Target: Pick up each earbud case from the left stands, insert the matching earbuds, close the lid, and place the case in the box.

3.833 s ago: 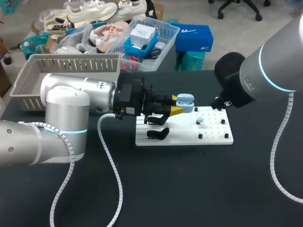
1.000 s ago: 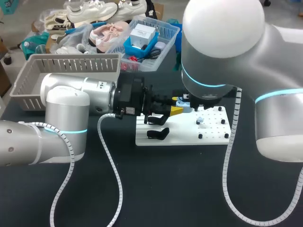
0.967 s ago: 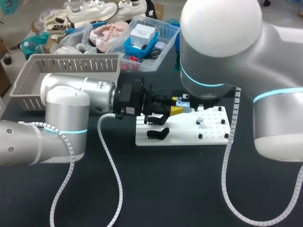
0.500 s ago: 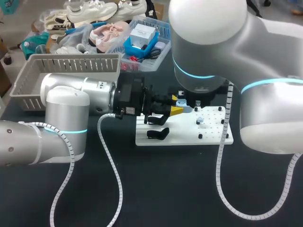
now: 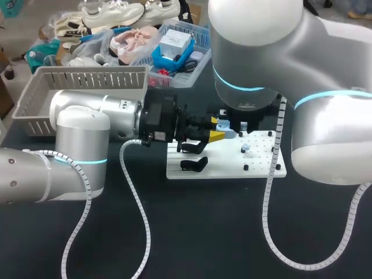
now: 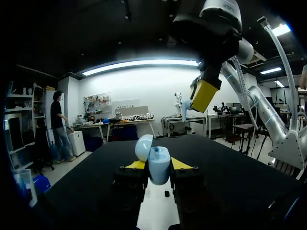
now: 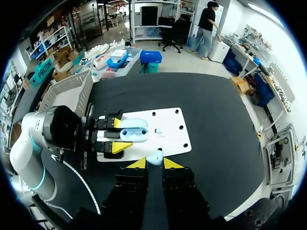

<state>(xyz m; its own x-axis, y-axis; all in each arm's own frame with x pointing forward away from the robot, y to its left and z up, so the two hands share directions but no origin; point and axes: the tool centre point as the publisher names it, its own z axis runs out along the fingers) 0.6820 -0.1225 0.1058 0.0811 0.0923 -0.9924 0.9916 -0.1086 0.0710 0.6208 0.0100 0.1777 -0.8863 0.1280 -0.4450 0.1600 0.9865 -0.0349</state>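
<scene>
Misalignment is the main danger: the left tool (image 6: 158,164) clamps the open earbud case (image 7: 134,135) just over the white board (image 5: 256,165), while the right tool (image 7: 154,163) pinches a pale earbud (image 7: 154,157) above it. An off-centre descent could jam the earbud on the rim or drop it.

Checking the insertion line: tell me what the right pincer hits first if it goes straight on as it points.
Probably the open earbud case held in the left pincer; depth is unclear, so the earbud in the right pincer could instead meet the white board beside it.
</scene>
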